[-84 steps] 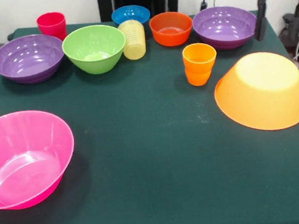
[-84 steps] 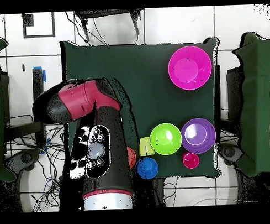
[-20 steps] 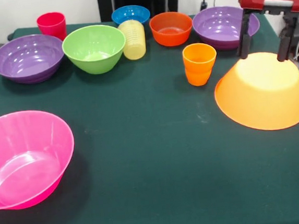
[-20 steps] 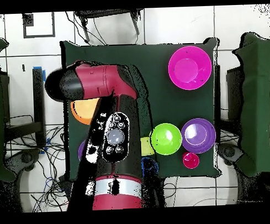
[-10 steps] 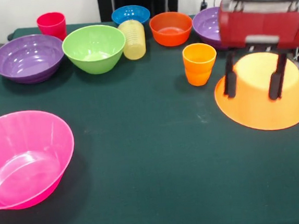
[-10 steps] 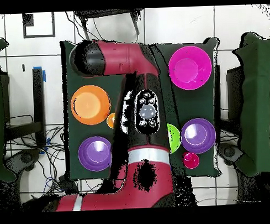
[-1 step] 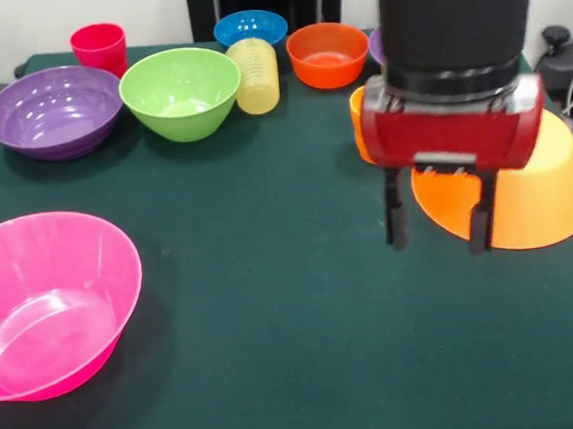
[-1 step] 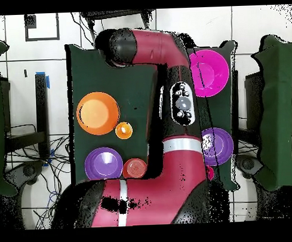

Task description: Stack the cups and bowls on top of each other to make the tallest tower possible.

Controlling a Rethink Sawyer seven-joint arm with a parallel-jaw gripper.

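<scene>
The bowls and cups stand spread over the green-covered table [image 7: 309, 353], none stacked on another. In the front view, a large pink bowl [image 7: 49, 306] sits open side up at the near left corner. Along the far edge, from the left, come a purple bowl [image 7: 54, 111], a red cup [image 7: 99, 47] behind it at the far left corner, a green bowl [image 7: 180, 92], a pale yellow ribbed cup [image 7: 255, 75] lying on its side just beside the green bowl, a small blue bowl [image 7: 250, 27] at the far edge, and a small orange-red bowl [image 7: 328, 54]. A sliver of a second purple bowl [image 7: 376, 46] shows beside the arm. An orange cup [image 7: 358, 118] is mostly hidden behind the arm [image 7: 458, 49]. The large orange bowl [image 7: 546, 192] lies upside down near the right edge, partly covered by the arm's red wrist.

The gripper [image 7: 438, 223] hangs above the cloth just left of the orange bowl's rim. Its two dark fingers [image 7: 395, 213] point down, spread well apart, with nothing between them.

From overhead, the arm [image 8: 171, 83] sweeps across the table and hides the gripper. Clear of it lie the orange bowl [image 8: 98, 113], the orange cup [image 8: 123, 130] just beside that, one purple bowl [image 8: 103, 165] and the orange-red bowl [image 8: 136, 168]. The pink bowl [image 8: 211, 72] and the other purple bowl [image 8: 220, 146] are partly covered.
</scene>
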